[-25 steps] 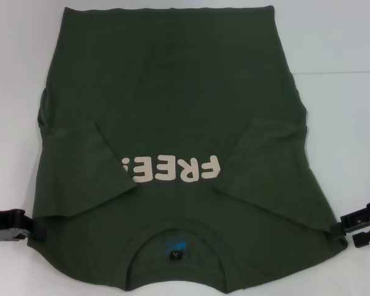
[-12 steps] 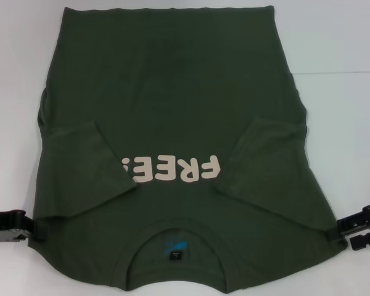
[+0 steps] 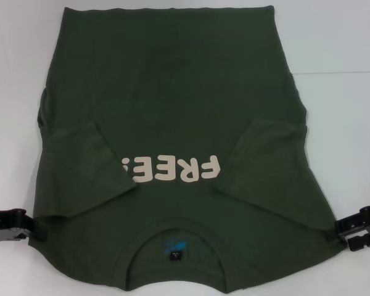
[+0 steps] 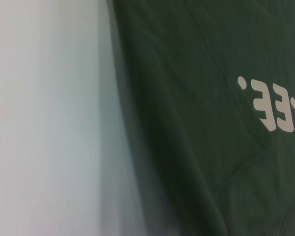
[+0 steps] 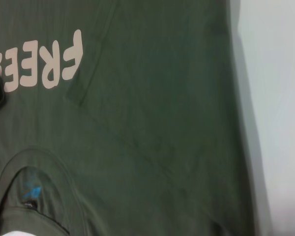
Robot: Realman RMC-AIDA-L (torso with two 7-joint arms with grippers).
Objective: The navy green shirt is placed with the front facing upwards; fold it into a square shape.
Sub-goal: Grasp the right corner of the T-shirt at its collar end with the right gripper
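Shirt: the navy green shirt (image 3: pixel 172 154) fills the middle of the frame on the white table (image 3: pixel 345 37), front up, collar (image 3: pixel 176 237) at the lower edge and hem at the top.
Print: the cream "FREE!" lettering (image 3: pixel 172 169) sits just above the collar and reads upside down from our head camera.
Sleeves: both sleeves lie folded inward over the chest, the left sleeve (image 3: pixel 83 169) and the right sleeve (image 3: pixel 268 163) flanking the lettering, which we judge narrows the cloth into a straighter panel for squaring.
Left gripper: our left gripper (image 3: pixel 31 229) sits at the lower left edge of the frame, touching the shirt's shoulder edge; we cannot tell whether it grips the cloth.
Right gripper: our right gripper (image 3: pixel 342 233) sits at the lower right, at the opposite shoulder corner; its grip we likewise cannot tell.
Placement: we judge the two are mirrored at the shoulders so the collar end can be lifted evenly toward the hem.
Progress: sleeves in, lengthwise fold not yet made.
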